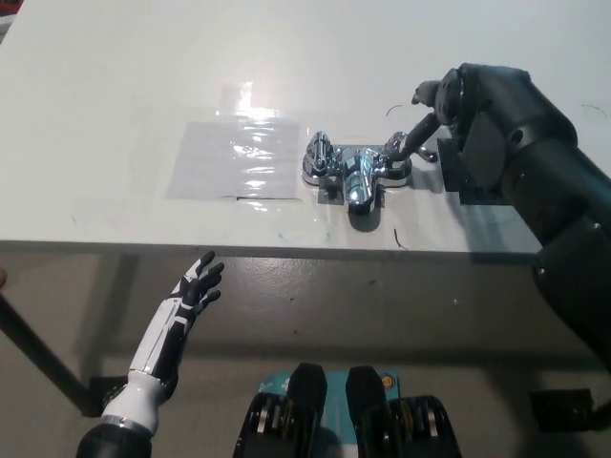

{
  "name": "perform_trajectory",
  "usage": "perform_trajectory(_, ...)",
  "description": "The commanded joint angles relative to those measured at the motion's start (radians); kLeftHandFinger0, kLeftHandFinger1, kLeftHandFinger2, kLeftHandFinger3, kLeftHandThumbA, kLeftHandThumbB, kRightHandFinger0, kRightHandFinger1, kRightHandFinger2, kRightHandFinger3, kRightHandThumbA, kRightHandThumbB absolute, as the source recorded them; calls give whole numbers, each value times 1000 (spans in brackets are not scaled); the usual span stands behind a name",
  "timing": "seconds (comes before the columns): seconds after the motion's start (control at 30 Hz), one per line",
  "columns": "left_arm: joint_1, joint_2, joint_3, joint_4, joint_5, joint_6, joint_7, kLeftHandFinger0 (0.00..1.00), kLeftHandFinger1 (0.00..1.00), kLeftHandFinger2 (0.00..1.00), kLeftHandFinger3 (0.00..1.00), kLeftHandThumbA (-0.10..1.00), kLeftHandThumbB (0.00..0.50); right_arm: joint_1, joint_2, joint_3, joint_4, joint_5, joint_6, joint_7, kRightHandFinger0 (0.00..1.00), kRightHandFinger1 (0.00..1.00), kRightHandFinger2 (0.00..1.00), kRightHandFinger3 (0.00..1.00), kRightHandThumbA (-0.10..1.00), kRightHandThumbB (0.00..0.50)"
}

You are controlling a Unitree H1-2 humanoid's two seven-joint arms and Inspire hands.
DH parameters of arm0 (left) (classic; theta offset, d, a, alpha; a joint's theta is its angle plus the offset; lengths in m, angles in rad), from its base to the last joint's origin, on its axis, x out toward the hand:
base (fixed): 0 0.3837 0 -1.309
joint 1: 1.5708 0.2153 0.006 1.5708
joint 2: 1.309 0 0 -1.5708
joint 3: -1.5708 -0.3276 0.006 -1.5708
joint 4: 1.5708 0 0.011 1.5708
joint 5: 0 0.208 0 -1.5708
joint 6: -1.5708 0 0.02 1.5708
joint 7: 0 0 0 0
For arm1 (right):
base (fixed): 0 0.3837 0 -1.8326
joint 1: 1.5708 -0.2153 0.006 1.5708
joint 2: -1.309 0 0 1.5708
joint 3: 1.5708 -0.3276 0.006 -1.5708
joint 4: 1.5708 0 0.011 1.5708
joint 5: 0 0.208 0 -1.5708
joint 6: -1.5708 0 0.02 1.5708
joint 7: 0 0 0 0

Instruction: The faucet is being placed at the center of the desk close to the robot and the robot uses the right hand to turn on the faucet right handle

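A chrome faucet (355, 178) stands on the white desk (115, 86), near its front edge and about mid-width. Its spout points toward me, and a handle sits on each side. My black right hand (431, 122) reaches in from the right, and its fingers (410, 145) are open at the faucet's right handle (396, 160). The left handle (318, 157) is untouched. My white left hand (191, 294) rests open below the desk's front edge at lower left, well away from the faucet.
A clear glossy plastic sheet (239, 157) is taped flat on the desk just left of the faucet. The desk's front edge (286, 250) runs across the picture. A small dark mark (396, 239) lies near that edge.
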Motion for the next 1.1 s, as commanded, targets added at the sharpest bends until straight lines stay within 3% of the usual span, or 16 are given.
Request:
perform_trajectory(0.0,-20,7,8,-35,3,-18,1,1000,1000,1000,1000,1000,91,-95,-80,44,22,-66,-32,131,1000,1000,1000,1000,795,281)
perform_trajectory(0.2,-23,8,9,-37,-7,-12,-4,1000,1000,1000,1000,1000,100,-103,-83,60,27,-69,-22,186,1000,1000,1000,1000,806,288)
perform_trajectory(0.3,-27,8,8,-38,-2,-10,-3,1000,1000,1000,1000,1000,100,-106,-88,57,25,-69,-10,177,1000,1000,1000,1000,753,306)
perform_trajectory(0.33,-29,10,8,-38,3,-11,-1,1000,1000,1000,1000,1000,97,-103,-90,56,21,-72,-9,147,1000,1000,1000,1000,716,346)
perform_trajectory(0.4,-31,9,7,-40,0,-6,-3,1000,1000,1000,1000,1000,101,-92,-100,40,8,-69,-11,68,1000,1000,1000,1000,646,360)
perform_trajectory(0.43,-31,8,7,-39,1,-10,-1,1000,1000,1000,1000,1000,94,-91,-104,42,6,-73,-23,70,1000,1000,1000,1000,689,335)
perform_trajectory(0.5,-32,6,9,-38,3,-11,2,1000,1000,1000,1000,1000,103,-86,-111,24,2,-65,9,15,1000,1000,1000,1000,714,364)
perform_trajectory(0.53,-32,6,9,-36,3,-13,2,1000,1000,1000,1000,1000,104,-81,-115,10,-3,-57,22,-22,1000,1000,1000,1000,699,341)
perform_trajectory(0.6,-32,7,7,-35,3,-11,0,1000,1000,1000,1000,1000,107,-64,-125,-21,-18,-49,53,-115,1000,1000,1000,1000,693,343)
perform_trajectory(0.67,-32,9,6,-32,0,-21,-4,1000,1000,1000,1000,1000,95,-55,-138,-41,-28,-45,57,-170,1000,1000,1000,1000,855,211)
perform_trajectory(0.73,-32,9,6,-30,5,-25,0,1000,1000,1000,1000,1000,86,-52,-158,-65,-38,-36,55,-191,1000,1000,1000,1000,1000,136)
perform_trajectory(0.8,-32,8,7,-31,6,-23,1,1000,1000,1000,1000,1000,87,-51,-182,-94,-49,-23,62,-212,1000,1000,1000,1000,1000,127)
perform_trajectory(0.87,-30,13,7,-32,3,-22,-4,1000,1000,1000,1000,1000,89,-54,-225,-151,-66,5,76,-255,1000,1000,1000,1000,1000,154)
perform_trajectory(1.0,-41,11,13,-36,0,-10,2,1000,1000,1000,1000,1000,84,-75,-319,-263,-161,35,44,-307,1000,1000,1000,1000,1000,127)
perform_trajectory(1.07,-50,14,16,-36,-3,-5,1,1000,1000,1000,1000,1000,91,-74,-387,-348,-281,53,38,-334,1000,1000,1000,1000,1000,141)
